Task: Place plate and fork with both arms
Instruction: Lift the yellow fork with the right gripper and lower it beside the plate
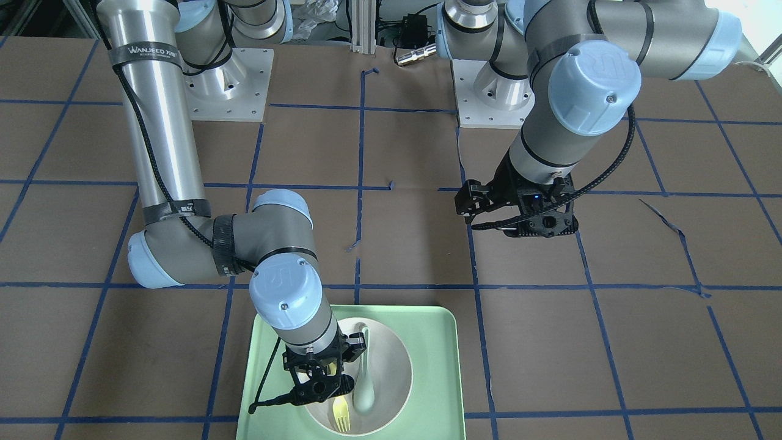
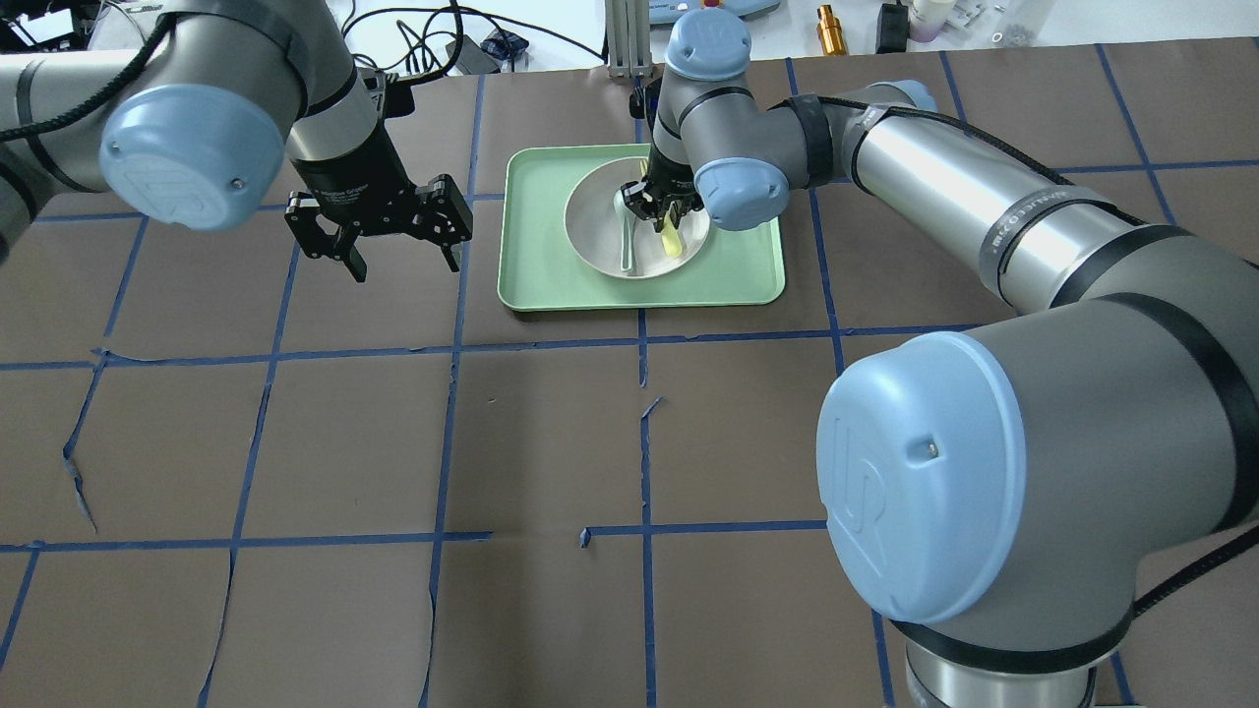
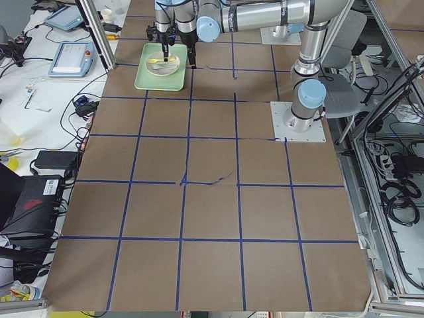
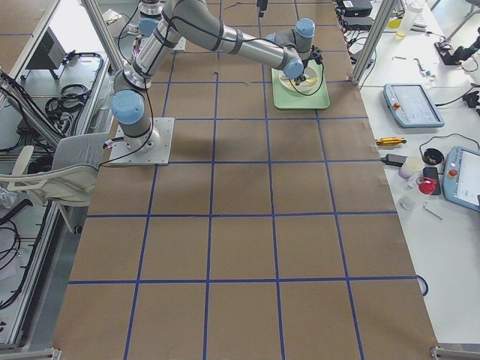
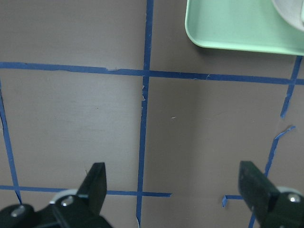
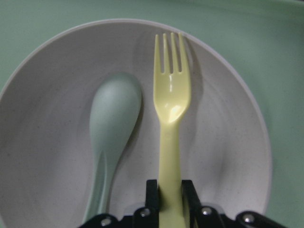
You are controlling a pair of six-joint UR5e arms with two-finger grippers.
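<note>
The off-white plate (image 1: 391,366) sits on the mint-green tray (image 1: 437,366); it also shows in the overhead view (image 2: 600,216) and the right wrist view (image 6: 228,142). The yellow fork (image 6: 171,109) lies over the plate beside a pale green spoon (image 6: 111,114), tines toward the rim. My right gripper (image 6: 170,190) is shut on the fork's handle, over the plate (image 2: 661,209). The fork's tines show in the front view (image 1: 342,415). My left gripper (image 2: 403,264) (image 5: 172,175) is open and empty, above bare table left of the tray.
The tray (image 2: 536,265) lies near the table's far edge in the overhead view. Brown table covering with blue tape grid (image 2: 639,442) all around. Cables and small items lie beyond the far edge (image 2: 826,15).
</note>
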